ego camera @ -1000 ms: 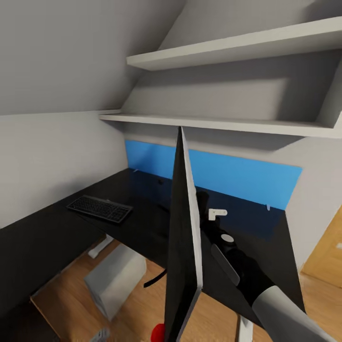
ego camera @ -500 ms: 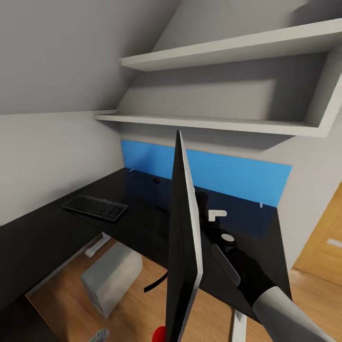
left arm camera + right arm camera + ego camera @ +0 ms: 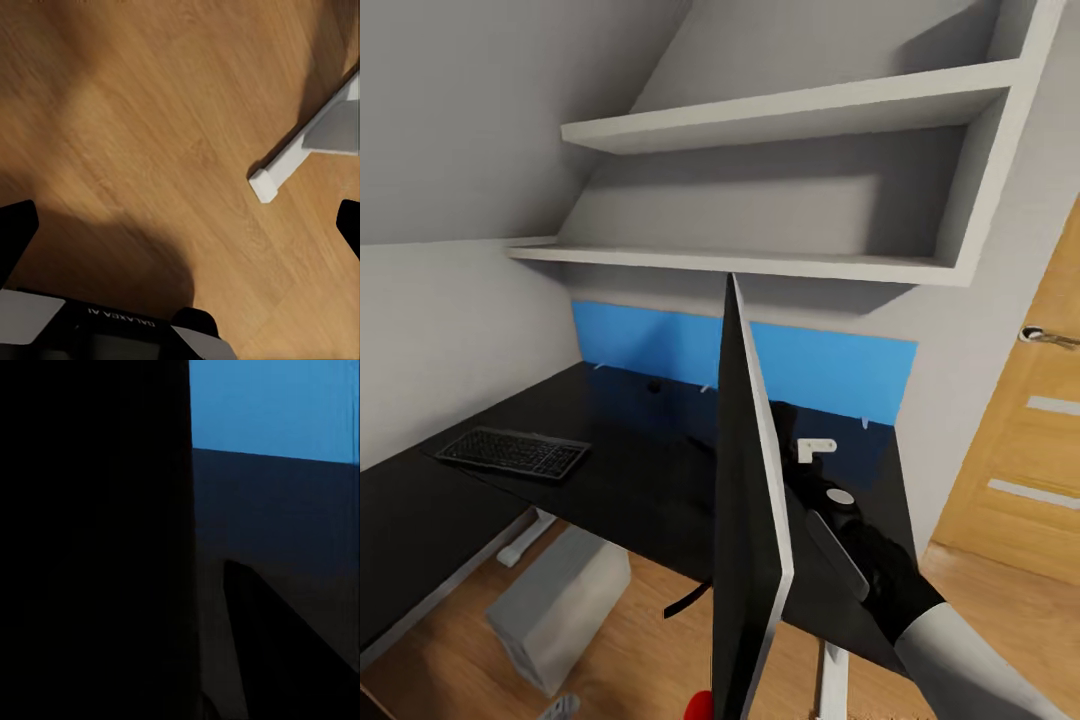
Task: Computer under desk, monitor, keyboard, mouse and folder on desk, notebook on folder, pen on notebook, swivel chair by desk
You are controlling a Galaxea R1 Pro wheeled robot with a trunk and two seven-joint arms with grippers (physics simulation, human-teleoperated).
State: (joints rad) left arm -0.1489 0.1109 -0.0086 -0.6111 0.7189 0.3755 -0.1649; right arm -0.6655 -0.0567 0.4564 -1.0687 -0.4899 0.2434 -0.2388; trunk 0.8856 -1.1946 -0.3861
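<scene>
- Head view: the monitor (image 3: pixel 745 500) is held up edge-on in the middle of the picture, its black screen facing the robot's left and its white rear edge toward the right arm (image 3: pixel 920 620). The right gripper (image 3: pixel 810 470) sits tight against the monitor's back, above the desk (image 3: pixel 630 470); whether its fingers actually clamp the monitor I cannot tell, as they are hidden behind it.
- The keyboard (image 3: pixel 512 452) lies flat on the desk's left part, well apart from the monitor. The computer (image 3: pixel 555 610) stands on the wood floor (image 3: pixel 650 640) under the desk. A blue panel (image 3: pixel 760 360) runs along the wall behind, with white shelves (image 3: pixel 760 180) above and a wooden door (image 3: pixel 1030 450) at right.
- Left wrist view: the left gripper (image 3: pixel 180 225) hangs released, fingertips (image 3: pixel 16 229) spread wide over the floor, near a white desk leg (image 3: pixel 300 146).
- Right wrist view: the monitor's dark back (image 3: pixel 90 540) is close up beside the desk top and blue panel (image 3: pixel 270 405).
</scene>
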